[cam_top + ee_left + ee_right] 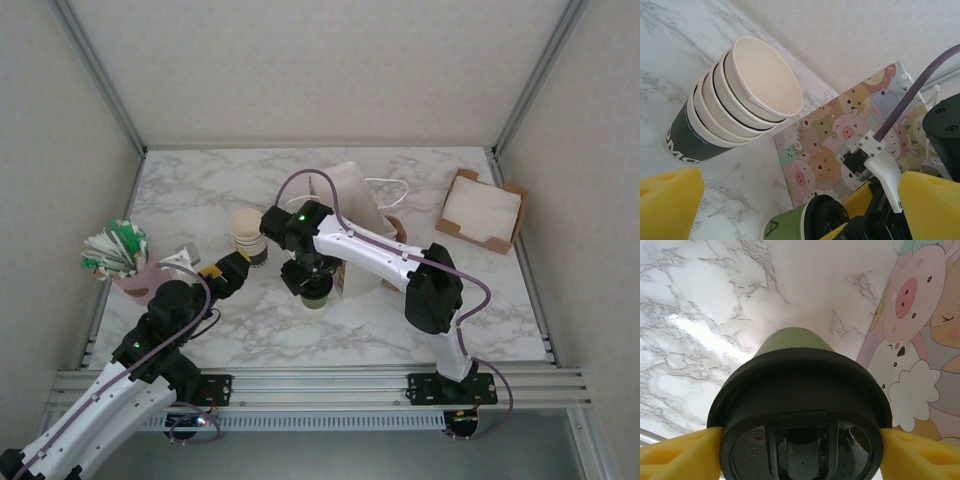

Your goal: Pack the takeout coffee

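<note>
The takeout coffee (316, 293), an olive paper cup with a black lid, stands upright on the marble table just left of the cartoon-animal paper bag (358, 205). My right gripper (312, 282) comes down over it. In the right wrist view, the yellow fingers (680, 452) press against both sides of the lid of the takeout coffee (800, 410). My left gripper (237, 263) stands wide open to the left, apart from it. In the left wrist view, the takeout coffee (802, 222) sits low between the spread yellow fingers (670, 202), which touch nothing.
A stack of lidless cream cups (246, 230) stands beside the left gripper, also large in the left wrist view as the cup stack (735, 105). The bag's printed side (840, 135) faces the coffee. A pink holder of sachets (120, 258) is far left, and a cardboard napkin tray (482, 210) back right.
</note>
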`<state>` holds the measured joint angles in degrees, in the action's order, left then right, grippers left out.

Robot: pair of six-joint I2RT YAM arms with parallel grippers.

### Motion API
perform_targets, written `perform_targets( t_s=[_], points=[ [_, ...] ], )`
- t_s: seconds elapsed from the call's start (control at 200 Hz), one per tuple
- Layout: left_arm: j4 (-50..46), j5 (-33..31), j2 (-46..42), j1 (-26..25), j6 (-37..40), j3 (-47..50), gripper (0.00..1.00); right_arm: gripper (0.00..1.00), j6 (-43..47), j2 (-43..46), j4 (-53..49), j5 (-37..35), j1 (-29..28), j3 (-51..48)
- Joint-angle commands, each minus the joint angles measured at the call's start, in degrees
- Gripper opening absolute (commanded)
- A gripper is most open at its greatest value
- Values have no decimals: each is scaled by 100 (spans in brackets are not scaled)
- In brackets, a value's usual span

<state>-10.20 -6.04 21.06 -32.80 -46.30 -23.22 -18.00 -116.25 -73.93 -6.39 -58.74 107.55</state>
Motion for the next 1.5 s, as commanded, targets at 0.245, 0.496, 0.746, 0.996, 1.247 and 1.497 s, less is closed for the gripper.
perform_targets(
  t_s=[0.245, 0.496, 0.746, 0.996, 1.247, 1.497],
  points=[
    [19, -72, -12, 54, 95, -3, 100, 68, -81, 109, -86, -29, -10, -8],
    [-2, -129, -18, 54, 140, -80, 100, 67, -95, 507, -148, 63, -170, 125],
    [-109, -212, -46, 56, 210, -198, 100, 67, -107, 1034, -137, 254, -312, 161],
    [-139, -261, -31, 54, 284, -331, 100, 66, -103, 1612, -95, 521, -437, 260],
    [-121, -248, 22, 55, 309, -412, 100, 66, -97, 2153, -104, 674, -480, 372],
    [-31, -189, 189, 54, 342, -505, 100, 65, -71, 2628, -121, 806, -480, 525]
  ],
)
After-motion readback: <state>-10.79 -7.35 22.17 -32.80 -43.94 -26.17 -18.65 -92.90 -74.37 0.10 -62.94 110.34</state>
